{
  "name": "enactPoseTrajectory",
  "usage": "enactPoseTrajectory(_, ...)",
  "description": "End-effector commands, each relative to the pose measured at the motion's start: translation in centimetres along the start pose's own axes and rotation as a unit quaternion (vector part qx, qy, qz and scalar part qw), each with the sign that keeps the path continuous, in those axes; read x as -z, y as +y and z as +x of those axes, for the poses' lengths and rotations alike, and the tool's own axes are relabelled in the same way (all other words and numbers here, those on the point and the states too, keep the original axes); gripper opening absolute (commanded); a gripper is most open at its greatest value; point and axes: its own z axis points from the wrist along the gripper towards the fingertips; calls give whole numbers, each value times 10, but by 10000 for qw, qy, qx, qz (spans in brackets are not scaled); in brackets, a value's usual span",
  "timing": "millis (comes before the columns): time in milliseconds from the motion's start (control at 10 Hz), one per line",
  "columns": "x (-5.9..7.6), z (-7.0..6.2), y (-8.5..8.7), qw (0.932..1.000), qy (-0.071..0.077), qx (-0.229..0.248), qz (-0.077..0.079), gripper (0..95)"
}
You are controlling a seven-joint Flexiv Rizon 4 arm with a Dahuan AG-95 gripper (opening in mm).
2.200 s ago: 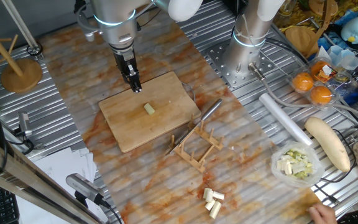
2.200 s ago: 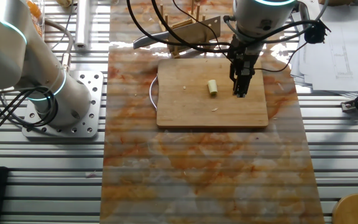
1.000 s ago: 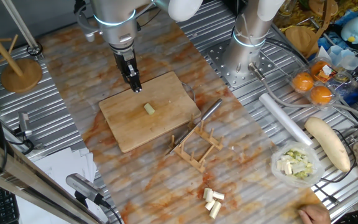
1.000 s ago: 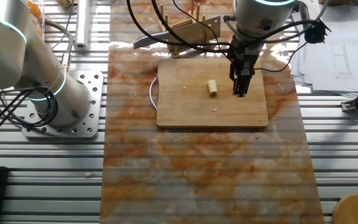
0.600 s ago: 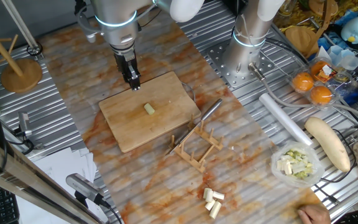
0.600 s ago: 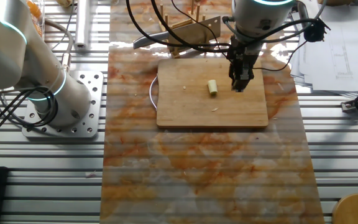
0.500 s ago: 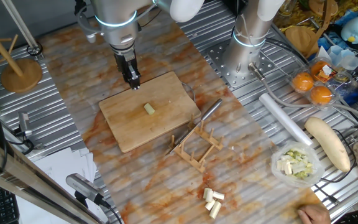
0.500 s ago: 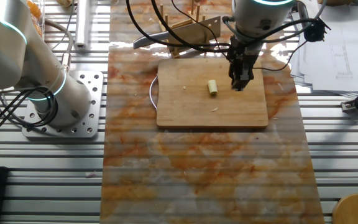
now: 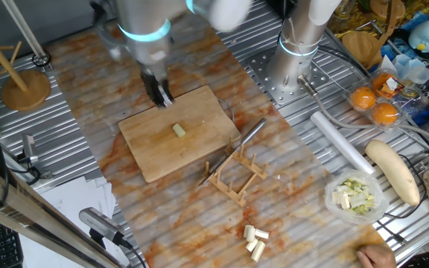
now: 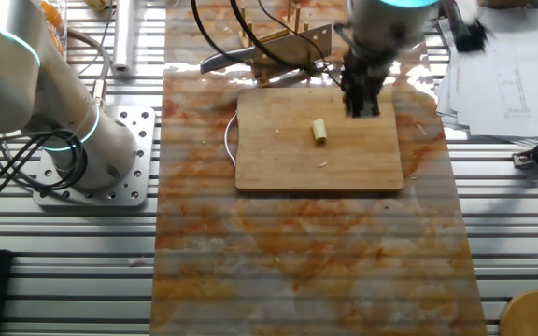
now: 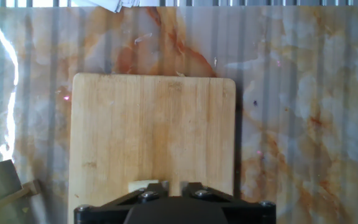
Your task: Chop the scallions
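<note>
A short pale cream-green scallion stub (image 9: 179, 131) lies near the middle of the wooden cutting board (image 9: 151, 152). It also shows in the other fixed view (image 10: 319, 131) on the board (image 10: 288, 163). My gripper (image 9: 163, 97) hangs over the board's edge, blurred by motion, beside the stub and apart from it, fingers together and empty; it also shows in the other fixed view (image 10: 361, 105). In the hand view the stub (image 11: 140, 185) peeks out just ahead of the gripper's body, on the board (image 11: 154, 124). A knife (image 9: 238, 143) rests on a wooden rack (image 9: 237, 176).
The knife (image 10: 267, 49) lies just beyond the board's far edge. A bowl of chopped pieces (image 9: 356, 197), a long cream root (image 9: 393, 171), loose cut pieces (image 9: 255, 240), oranges (image 9: 375, 104) and a second arm's base (image 9: 296, 63) stand to the right. Papers (image 10: 502, 75) lie beside the board.
My gripper has shifted only slightly and is still beside the stub. It is now blurred by motion. The stub has not moved.
</note>
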Motion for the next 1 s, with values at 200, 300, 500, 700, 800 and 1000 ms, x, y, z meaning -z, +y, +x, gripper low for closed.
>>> enactPoseTrajectory(200,-13,-3,39,9996,286,-27,33,0)
enactPoseTrajectory(300,-13,-4,38,9995,301,21,0,0)
enactPoseTrajectory(500,-13,-3,38,9997,213,36,74,0)
enactPoseTrajectory(700,-13,-3,38,9991,77,336,251,0)
enactPoseTrajectory(800,-13,-3,38,9988,82,417,241,0)
enactPoseTrajectory(1000,-13,-3,38,9985,161,481,228,0)
